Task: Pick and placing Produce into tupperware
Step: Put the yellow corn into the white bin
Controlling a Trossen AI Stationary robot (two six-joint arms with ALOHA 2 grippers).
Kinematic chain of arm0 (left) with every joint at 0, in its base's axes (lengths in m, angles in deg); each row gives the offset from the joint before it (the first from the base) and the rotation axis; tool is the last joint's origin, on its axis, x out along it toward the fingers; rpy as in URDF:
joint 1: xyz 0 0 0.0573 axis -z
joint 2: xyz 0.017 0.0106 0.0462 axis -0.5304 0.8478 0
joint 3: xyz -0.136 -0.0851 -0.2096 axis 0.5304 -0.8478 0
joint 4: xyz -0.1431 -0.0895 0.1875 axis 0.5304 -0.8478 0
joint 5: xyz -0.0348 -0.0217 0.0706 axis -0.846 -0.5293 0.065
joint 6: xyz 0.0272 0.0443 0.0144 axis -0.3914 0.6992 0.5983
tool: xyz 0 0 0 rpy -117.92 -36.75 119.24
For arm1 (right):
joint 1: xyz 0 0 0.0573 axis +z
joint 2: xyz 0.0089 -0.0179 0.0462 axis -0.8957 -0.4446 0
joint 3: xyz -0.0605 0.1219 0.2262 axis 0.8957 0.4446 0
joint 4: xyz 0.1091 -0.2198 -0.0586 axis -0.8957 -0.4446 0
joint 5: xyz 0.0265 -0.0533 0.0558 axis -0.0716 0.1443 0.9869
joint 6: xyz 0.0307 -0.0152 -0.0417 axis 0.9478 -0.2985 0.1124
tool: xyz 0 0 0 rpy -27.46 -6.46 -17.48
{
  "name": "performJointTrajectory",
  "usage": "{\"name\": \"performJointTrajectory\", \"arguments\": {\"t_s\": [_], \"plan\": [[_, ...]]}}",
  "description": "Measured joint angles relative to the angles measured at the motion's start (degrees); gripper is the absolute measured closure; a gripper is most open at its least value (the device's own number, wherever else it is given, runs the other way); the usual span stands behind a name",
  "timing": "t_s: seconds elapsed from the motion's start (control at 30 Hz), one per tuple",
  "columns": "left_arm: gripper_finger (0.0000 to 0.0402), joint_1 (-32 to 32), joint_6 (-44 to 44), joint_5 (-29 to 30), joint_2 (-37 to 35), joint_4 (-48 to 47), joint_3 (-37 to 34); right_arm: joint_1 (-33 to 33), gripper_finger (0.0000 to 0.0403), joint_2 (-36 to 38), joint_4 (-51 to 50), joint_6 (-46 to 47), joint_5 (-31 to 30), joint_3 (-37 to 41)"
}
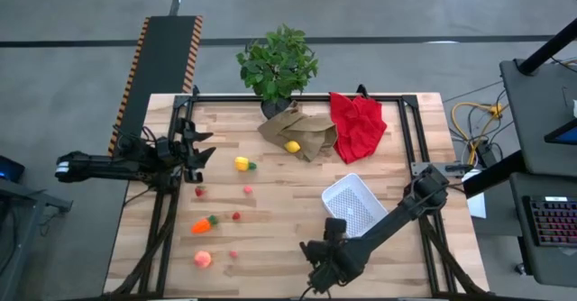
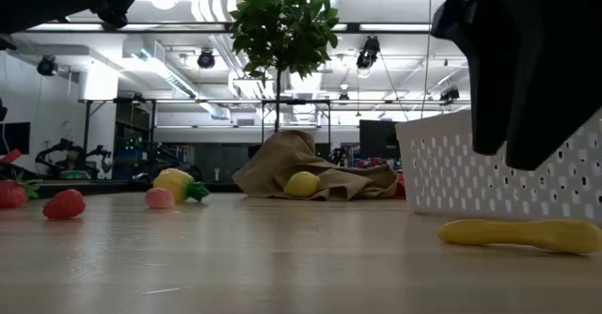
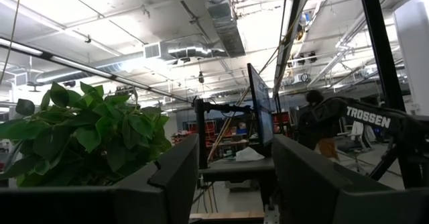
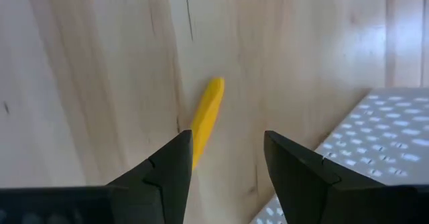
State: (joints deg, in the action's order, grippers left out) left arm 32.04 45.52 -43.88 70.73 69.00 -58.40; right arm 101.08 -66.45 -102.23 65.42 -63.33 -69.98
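My right gripper (image 4: 226,140) is open near the table's near edge (image 1: 323,263), hanging above a long yellow toy piece (image 4: 206,120) that lies flat on the wood (image 2: 517,234) beside the white tupperware (image 1: 354,204). It touches nothing. My left gripper (image 1: 200,154) waits open at the table's left side, held level (image 3: 234,143). The lemon (image 1: 292,146) rests on the brown cloth. A yellow toy with a green top, a carrot (image 1: 204,224), a peach (image 1: 203,259) and several red berries (image 1: 236,216) lie on the table's left half.
The potted plant (image 1: 278,62) stands at the far edge, with the brown cloth and the red cloth (image 1: 358,125) in front of it. A black frame (image 1: 406,139) runs along the table's edges. Bare wood lies between the tupperware and the produce.
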Motion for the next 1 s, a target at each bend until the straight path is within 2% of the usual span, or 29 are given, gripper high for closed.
{"name": "performJointTrajectory", "arguments": {"t_s": [0.5, 0.77, 1.0], "plan": [[0.0226, 0.00, -0.02, 0.00, -0.21, 0.00, -0.07, 0.00, 0.0227, -0.09, 9.29, 0.80, 2.56, 5.82], [0.0226, 0.00, -0.02, 0.00, -0.32, 0.02, -0.07, 0.13, 0.0229, -0.08, 10.01, 2.08, 3.18, 8.27], [0.0226, 0.00, -0.02, 0.00, -0.34, 0.01, -0.07, 0.16, 0.0269, 0.04, 12.28, 2.44, 4.51, 9.52]]}}
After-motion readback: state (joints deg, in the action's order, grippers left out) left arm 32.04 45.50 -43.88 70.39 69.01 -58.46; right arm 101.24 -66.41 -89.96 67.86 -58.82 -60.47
